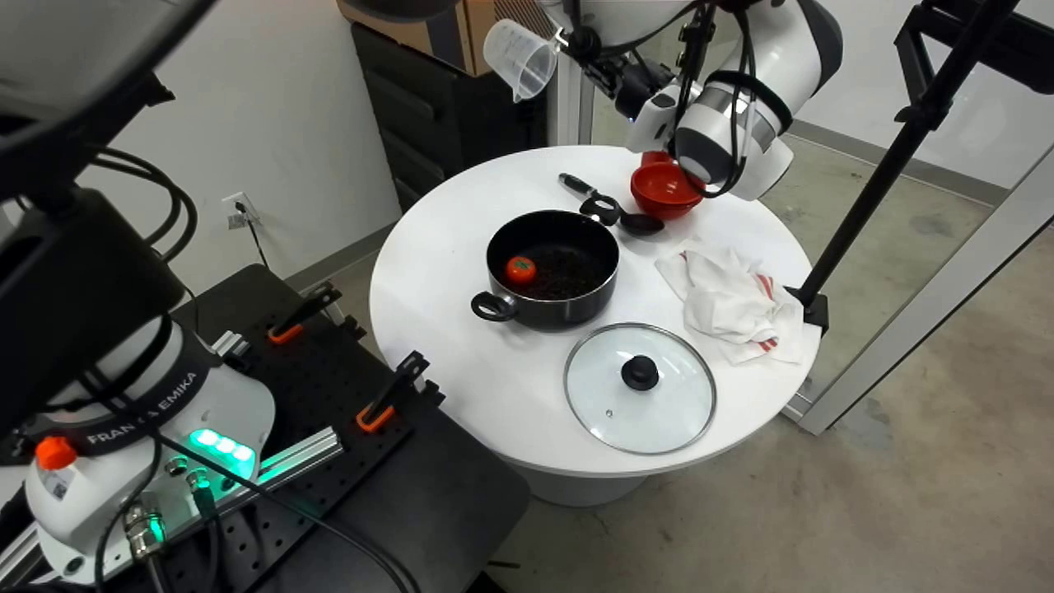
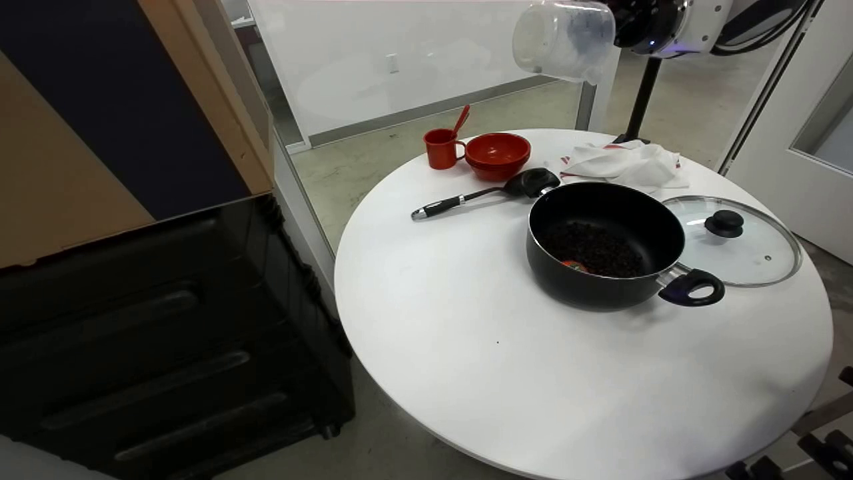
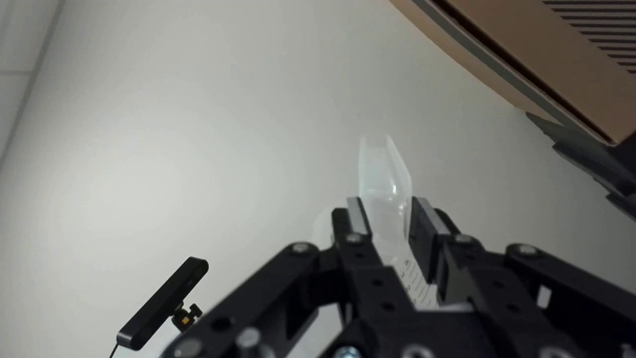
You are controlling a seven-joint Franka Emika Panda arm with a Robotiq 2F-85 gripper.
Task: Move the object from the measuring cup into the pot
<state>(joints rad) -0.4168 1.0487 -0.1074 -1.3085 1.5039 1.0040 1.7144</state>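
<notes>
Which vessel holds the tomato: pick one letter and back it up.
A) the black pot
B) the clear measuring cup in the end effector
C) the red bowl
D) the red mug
A: in both exterior views the tomato shows down inside the black pot, in with small dark bits.
</notes>
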